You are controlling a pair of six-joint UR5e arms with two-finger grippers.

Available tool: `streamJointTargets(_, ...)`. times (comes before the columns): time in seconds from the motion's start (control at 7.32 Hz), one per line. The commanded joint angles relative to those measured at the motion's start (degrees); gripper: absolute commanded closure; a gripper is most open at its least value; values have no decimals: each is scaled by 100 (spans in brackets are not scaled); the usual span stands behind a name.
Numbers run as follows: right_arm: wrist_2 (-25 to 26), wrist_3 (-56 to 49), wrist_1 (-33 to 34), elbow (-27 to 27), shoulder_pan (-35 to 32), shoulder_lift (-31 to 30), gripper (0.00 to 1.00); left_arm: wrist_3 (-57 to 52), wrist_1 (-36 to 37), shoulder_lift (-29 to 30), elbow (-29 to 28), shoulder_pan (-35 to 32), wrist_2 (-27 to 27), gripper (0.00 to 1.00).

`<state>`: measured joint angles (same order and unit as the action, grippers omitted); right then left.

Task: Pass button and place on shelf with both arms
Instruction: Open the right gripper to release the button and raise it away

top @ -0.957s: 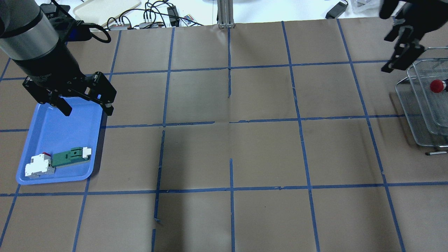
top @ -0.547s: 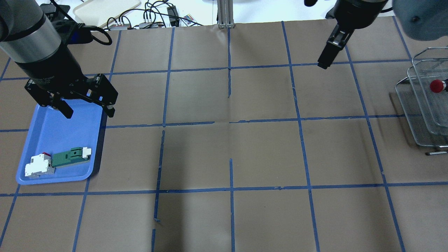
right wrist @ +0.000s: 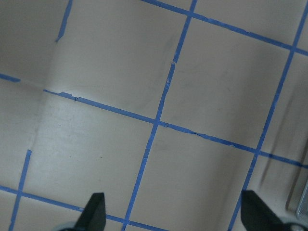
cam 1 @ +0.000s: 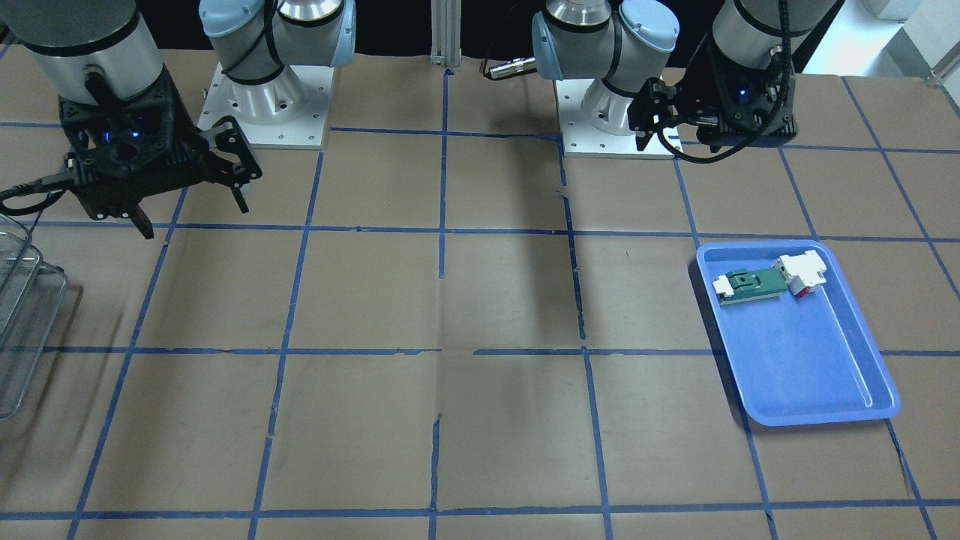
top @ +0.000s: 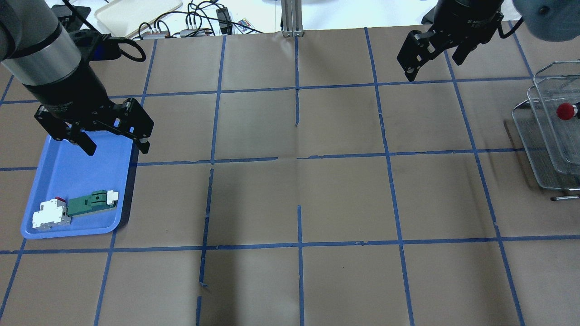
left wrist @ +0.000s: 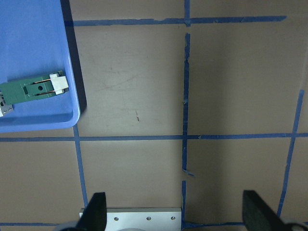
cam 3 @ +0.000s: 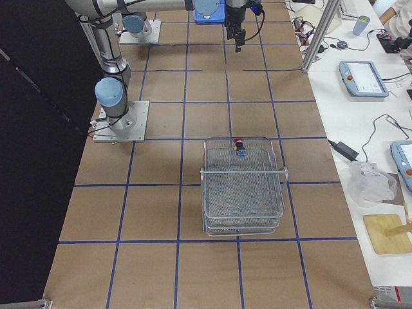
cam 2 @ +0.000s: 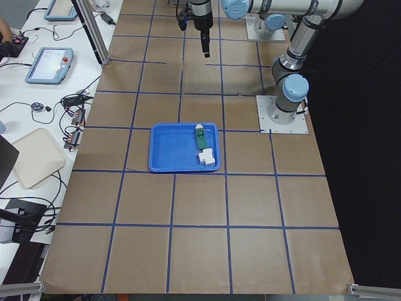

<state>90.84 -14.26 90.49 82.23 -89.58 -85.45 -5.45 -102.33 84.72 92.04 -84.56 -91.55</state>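
Note:
The button [top: 565, 111], with its red cap, lies in the upper tier of the wire-mesh shelf [top: 539, 149] at the table's right edge. It also shows in the exterior right view [cam 3: 239, 145], at the end of the shelf [cam 3: 243, 193] toward the table's middle. My right gripper [top: 432, 65] is open and empty, high over the far right of the table, well left of the shelf. My left gripper [top: 117, 145] is open and empty high over bare table beside the blue tray [top: 68, 176]. Both wrist views show wide-open fingers over brown paper, with a corner of the blue tray in the left one.
The blue tray holds a green-and-white component [top: 90, 203] and a white block with a red tab [top: 50, 215] at its near end. Cables and a beige tray [top: 136, 11] lie beyond the table's far edge. An aluminium post [top: 290, 18] stands at back centre.
My right gripper has pulled away from the shelf, moved left along the back of the table and turned. The button stays in the shelf. My left gripper has barely shifted.

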Motion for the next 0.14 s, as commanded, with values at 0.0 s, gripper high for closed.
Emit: streamJointTargets(0.0,-13,871,-14,12,11,-42,0,9,47,-35,33,-8,14,0)
